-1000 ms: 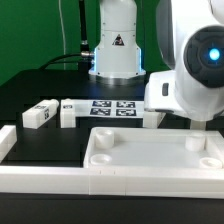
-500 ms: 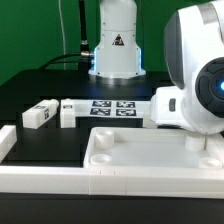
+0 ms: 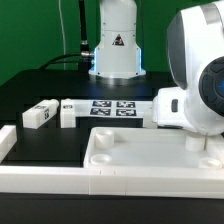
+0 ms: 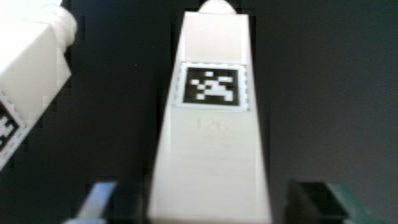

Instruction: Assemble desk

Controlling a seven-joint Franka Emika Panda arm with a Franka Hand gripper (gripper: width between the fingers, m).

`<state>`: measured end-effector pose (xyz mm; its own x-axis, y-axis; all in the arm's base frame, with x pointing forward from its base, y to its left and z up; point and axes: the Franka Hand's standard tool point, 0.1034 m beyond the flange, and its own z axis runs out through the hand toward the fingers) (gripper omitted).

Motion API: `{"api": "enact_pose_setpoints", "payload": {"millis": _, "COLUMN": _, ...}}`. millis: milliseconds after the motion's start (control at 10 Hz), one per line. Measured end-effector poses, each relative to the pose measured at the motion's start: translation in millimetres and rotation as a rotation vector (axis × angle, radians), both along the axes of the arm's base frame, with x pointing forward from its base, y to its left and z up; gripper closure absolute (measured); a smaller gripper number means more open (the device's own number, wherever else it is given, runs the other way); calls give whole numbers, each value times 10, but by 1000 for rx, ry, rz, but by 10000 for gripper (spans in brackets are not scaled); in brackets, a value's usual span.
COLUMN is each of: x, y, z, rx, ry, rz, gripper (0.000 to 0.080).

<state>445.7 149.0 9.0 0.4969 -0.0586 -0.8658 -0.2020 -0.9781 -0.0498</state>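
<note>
The arm (image 3: 195, 80) has come down and swung toward the exterior view's right. I now read the gripper (image 4: 214, 203) as spread astride one leg (image 4: 214, 120). Its fingers (image 4: 103, 202) flank the leg with a dark gap on each side, so nothing is pinched yet. I judge the pick of this leg imminent. The leg is a long, matte white square bar bearing a printed tag, lying on the black table (image 4: 116, 120). The tabletop (image 3: 150, 162), a rimmed white tray with round corner bosses, lies in the exterior view's foreground.

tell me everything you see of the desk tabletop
The tabletop is a white, plastic-looking rectangular tray with a raised rim. It lies flat, hollow side up, on the black table, near the camera. Round sockets show at all four corners. The arm overlaps its far edge on the exterior view's right.
</note>
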Motion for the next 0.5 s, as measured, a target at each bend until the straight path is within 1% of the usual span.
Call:
{"api": "enact_pose_setpoints", "payload": {"millis": 100, "x": 14, "y": 0, "z": 3, "rx": 0, "ry": -4, "rz": -1, "gripper": 512}}
{"api": "enact_pose_setpoints", "payload": {"millis": 300, "x": 37, "y": -24, "z": 30, "rx": 7, "ry": -10, "rz": 0, "gripper": 512}}
{"api": "enact_pose_setpoints", "payload": {"millis": 400, "x": 73, "y": -60, "z": 86, "rx": 17, "ry": -20, "rz": 1, "gripper": 512}}
{"api": "enact_pose_setpoints", "payload": {"millis": 500, "x": 103, "y": -114, "z": 202, "rx": 36, "ry": -22, "rz": 5, "gripper": 512}}
